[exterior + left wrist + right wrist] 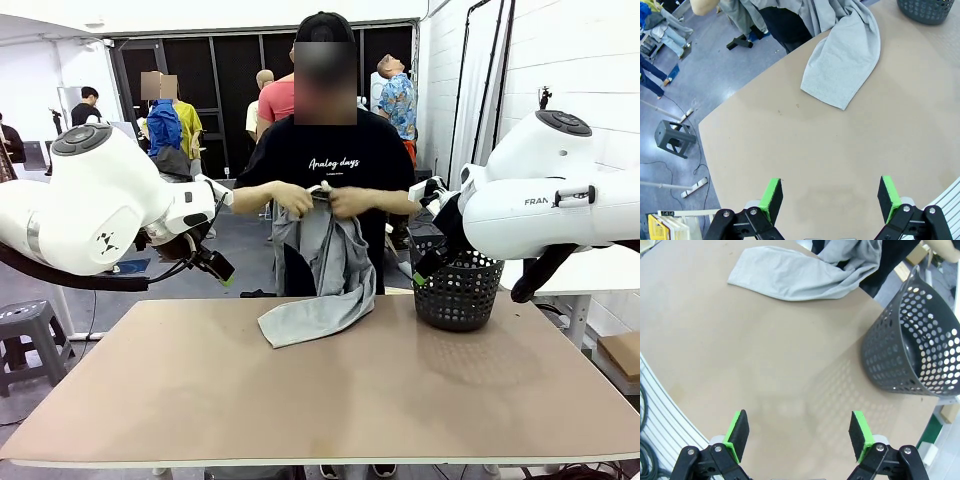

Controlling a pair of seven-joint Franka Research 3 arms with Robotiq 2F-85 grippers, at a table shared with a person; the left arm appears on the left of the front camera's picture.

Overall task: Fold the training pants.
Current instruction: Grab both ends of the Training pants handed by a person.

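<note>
The person at the far side holds the light grey training pants (325,270) up by the waistband with both hands (320,200). One leg end drapes onto the table (300,400). That leg lies flat in the left wrist view as the training pants (845,62), and in the right wrist view as the training pants (790,277). My left gripper (830,197) hovers open above bare tabletop, well short of the cloth. My right gripper (799,432) is open too, over the table near the basket. In the front view, both arms are raised at the table's sides.
A black mesh basket (458,290) stands at the table's far right; its perforated wall (910,350) is close to my right gripper. Other people stand in the background. A grey stool (672,137) sits on the floor off the table's left.
</note>
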